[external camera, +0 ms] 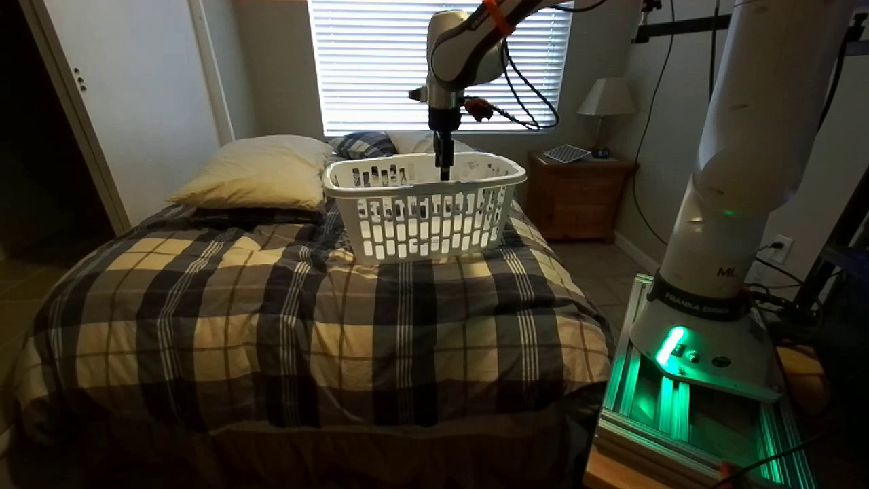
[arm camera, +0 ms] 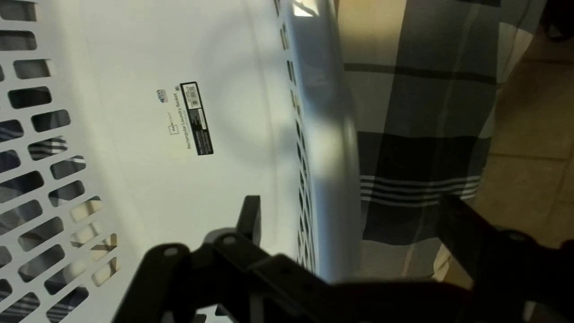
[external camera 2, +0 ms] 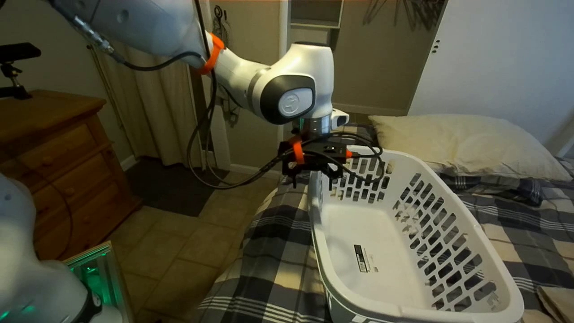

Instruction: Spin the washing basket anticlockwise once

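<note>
The gripper (external camera 2: 312,185) points down at the washing basket (external camera 2: 390,255), its fingers (arm camera: 252,215) spread wide, with one long side of the basket's rim (arm camera: 332,179) running between them: in the wrist view one finger stands over the inside of the basket, the other over the plaid bed (external camera: 353,339), and gaps show on both sides of the rim; how deep the tips reach, I cannot tell. Black cables (external camera 2: 271,163) loop out from the gripper, some of them in front of one end of the basket in an exterior view. A printed label (arm camera: 196,119) lies flat on the basket's floor. The basket stands upright on the bed, near its edge, and a cream pillow (external camera: 265,170) is so close beside it that I cannot say whether they touch. Just off that side of the bed sits the robot's base (external camera: 713,339) with its green light. Farther away, a plaid pillow (external camera: 366,145) shows past the basket, and a wooden nightstand (external camera: 577,204) bears a lamp (external camera: 606,98) and a flat thing (external camera: 565,153) too small to make out. Well apart from the basket are a chest of drawers (external camera 2: 63,152), a curtain (external camera 2: 152,112), a white door (external camera: 136,81) and window blinds (external camera: 380,68)
</note>
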Tool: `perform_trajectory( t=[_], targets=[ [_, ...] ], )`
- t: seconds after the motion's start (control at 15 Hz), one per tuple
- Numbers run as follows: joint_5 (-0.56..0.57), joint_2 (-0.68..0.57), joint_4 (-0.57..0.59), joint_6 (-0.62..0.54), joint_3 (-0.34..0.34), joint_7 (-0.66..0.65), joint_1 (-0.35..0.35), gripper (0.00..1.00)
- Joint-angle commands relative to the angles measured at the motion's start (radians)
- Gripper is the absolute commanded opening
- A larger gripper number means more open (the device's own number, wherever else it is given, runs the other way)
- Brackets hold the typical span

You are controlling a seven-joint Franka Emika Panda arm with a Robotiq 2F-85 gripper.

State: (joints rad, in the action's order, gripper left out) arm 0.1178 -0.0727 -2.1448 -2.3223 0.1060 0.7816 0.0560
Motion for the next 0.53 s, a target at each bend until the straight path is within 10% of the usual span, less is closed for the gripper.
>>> perform_trajectory(
  t=[0.0, 0.47],
  targets=[
    [0.069, -0.036, -0.003, -0.108, -0.016, -0.024, 0.01, 1.0],
    [0.045, -0.1, 0.006, -0.189, -0.037, -0.016, 0.022, 1.0]
  ],
)
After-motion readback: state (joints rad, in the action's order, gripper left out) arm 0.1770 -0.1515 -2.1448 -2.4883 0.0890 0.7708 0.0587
